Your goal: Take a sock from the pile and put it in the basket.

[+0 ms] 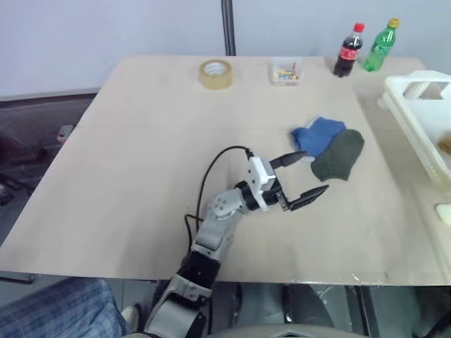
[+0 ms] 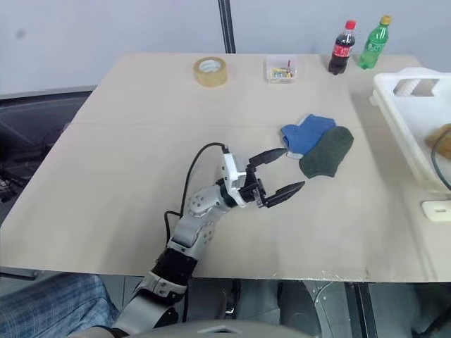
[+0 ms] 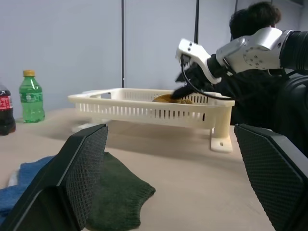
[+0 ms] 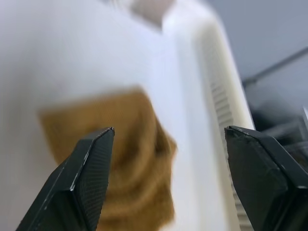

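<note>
A pale wall backs the tan table (image 1: 141, 176). The white basket (image 2: 412, 134) at the table's right edge holds a mustard sock (image 4: 120, 163); the right gripper (image 4: 168, 159) hangs above it, fingers apart. Left of the basket lies the pile (image 1: 330, 146), with the spread left gripper (image 1: 303, 176) beside it.

Can't really read anything here, the red label on the cola bottle (image 1: 347, 51) is just a blur.
</note>
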Tool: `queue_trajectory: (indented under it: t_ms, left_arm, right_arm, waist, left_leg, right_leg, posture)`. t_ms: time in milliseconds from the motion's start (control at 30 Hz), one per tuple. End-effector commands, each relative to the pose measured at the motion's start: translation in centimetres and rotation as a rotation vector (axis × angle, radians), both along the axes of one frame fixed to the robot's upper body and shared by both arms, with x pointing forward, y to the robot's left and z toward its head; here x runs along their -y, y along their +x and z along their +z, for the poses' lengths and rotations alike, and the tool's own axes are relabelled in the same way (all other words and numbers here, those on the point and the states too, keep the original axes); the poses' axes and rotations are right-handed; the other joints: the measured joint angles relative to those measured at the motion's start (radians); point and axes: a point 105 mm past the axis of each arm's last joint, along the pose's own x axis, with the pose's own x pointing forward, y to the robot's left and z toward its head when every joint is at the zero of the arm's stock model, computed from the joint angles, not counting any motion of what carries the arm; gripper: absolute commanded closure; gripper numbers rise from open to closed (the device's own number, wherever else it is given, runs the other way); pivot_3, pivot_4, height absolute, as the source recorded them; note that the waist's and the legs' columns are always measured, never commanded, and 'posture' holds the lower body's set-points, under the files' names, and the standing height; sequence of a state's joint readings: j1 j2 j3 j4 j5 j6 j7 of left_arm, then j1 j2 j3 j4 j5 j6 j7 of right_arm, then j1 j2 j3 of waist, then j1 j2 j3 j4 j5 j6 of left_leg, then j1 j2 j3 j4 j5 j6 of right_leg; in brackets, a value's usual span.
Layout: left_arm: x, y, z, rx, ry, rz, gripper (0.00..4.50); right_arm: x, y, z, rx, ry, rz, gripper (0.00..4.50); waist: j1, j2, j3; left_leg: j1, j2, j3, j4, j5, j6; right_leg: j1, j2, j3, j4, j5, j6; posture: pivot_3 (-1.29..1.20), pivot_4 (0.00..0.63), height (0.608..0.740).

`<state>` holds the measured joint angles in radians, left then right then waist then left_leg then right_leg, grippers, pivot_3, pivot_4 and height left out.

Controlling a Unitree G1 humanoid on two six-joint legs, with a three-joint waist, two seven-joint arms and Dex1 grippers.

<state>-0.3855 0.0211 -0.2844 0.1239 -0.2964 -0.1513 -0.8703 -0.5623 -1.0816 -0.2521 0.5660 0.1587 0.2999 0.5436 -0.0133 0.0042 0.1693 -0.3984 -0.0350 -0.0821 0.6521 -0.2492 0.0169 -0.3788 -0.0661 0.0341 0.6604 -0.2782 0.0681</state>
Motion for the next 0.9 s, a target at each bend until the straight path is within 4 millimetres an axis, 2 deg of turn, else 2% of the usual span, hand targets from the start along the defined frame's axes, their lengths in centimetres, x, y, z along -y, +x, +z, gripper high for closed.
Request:
queue_trajectory:
  t_ms: [33,100,167,267,367,433,533,667,900]
  left_arm:
    - [-1.0,0.1,0.9,0.029,-0.018,0.049,0.0]
    - [-1.8,0.8,0.7,-0.008,-0.012,0.115,0.0]
    - [-2.7,1.3,0.0,-0.031,0.033,0.176,0.0]
    - [-4.2,1.2,-1.0,-0.073,0.077,0.226,0.0]
    - [-6.2,0.5,-2.2,-0.111,0.123,0.274,0.0]
    - [-7.7,-0.3,-3.1,-0.149,0.154,0.299,0.0]
    - [-9.6,-1.4,-4.3,-0.193,0.216,0.359,0.0]
    - [-12.4,-2.8,-4.9,-0.247,0.252,0.432,0.0]
    - [-14.9,-4.2,-5.3,-0.272,0.308,0.522,0.0]
  right_arm:
    - [-4.7,-0.1,3.6,0.192,0.073,0.256,0.69]
    - [-8.3,-0.7,3.3,0.215,0.162,0.442,0.69]
    - [-11.5,-1.7,1.9,0.178,0.21,0.601,0.69]
    - [-15.3,-3.5,-1.1,0.086,0.283,0.75,0.69]
    - [-17.4,-5.6,-5.9,-0.049,0.346,0.815,0.69]
    - [-17.7,-7.0,-8.7,-0.116,0.363,0.823,0.69]
    - [-17.8,-8.7,-10.5,-0.162,0.359,0.843,0.69]
    - [-17.2,-10.3,-10.9,-0.198,0.358,0.869,0.69]
    - [-15.7,-10.8,-11.0,-0.222,0.357,0.864,0.69]
  waist:
    - [-0.002,0.0,0.0]
    - [-0.003,0.0,0.0]
    - [0.001,0.0,0.0]
    - [0.005,0.0,0.0]
    - [0.009,-0.002,-0.001]
    - [0.009,-0.002,-0.001]
    - [0.005,0.002,0.001]
    - [-0.001,0.0,0.001]
    - [0.003,0.0,0.001]
  left_leg:
    - [0.0,0.0,0.0,0.0,0.0,0.0]
    - [0.001,0.002,-0.001,0.0,0.0,0.0]
    - [0.0,0.002,-0.001,0.001,0.0,0.001]
    - [0.0,0.002,-0.002,0.001,0.0,0.001]
    - [0.0,0.0,-0.002,0.002,-0.001,0.001]
    - [0.0,0.002,-0.003,0.001,0.0,0.001]
    - [0.0,0.002,-0.001,0.0,-0.001,0.001]
    - [0.004,0.002,0.002,0.001,-0.001,0.001]
    - [0.004,0.004,0.003,0.001,-0.001,0.001]
  right_leg:
    - [0.0,0.0,0.0,0.0,0.0,0.0]
    - [0.0,0.002,0.0,0.0,0.0,0.0]
    - [0.0,0.002,0.0,0.001,0.0,0.0]
    - [0.001,0.002,0.0,0.001,0.0,0.0]
    - [0.001,0.0,0.0,0.001,0.001,0.001]
    - [0.001,0.002,0.0,0.0,0.001,0.001]
    - [0.0,0.001,0.002,0.0,0.001,0.001]
    - [0.001,0.001,0.005,0.001,0.001,0.002]
    - [0.001,0.002,0.005,0.0,0.001,0.001]
  posture:
    - [0.0,0.15,0.738]
    - [0.0,0.15,0.738]
    - [0.0,0.15,0.738]
    - [0.0,0.15,0.738]
    - [0.0,0.15,0.738]
    - [0.0,0.15,0.738]
    - [0.0,0.15,0.738]
    - [0.0,0.15,0.738]
    - [0.0,0.15,0.738]
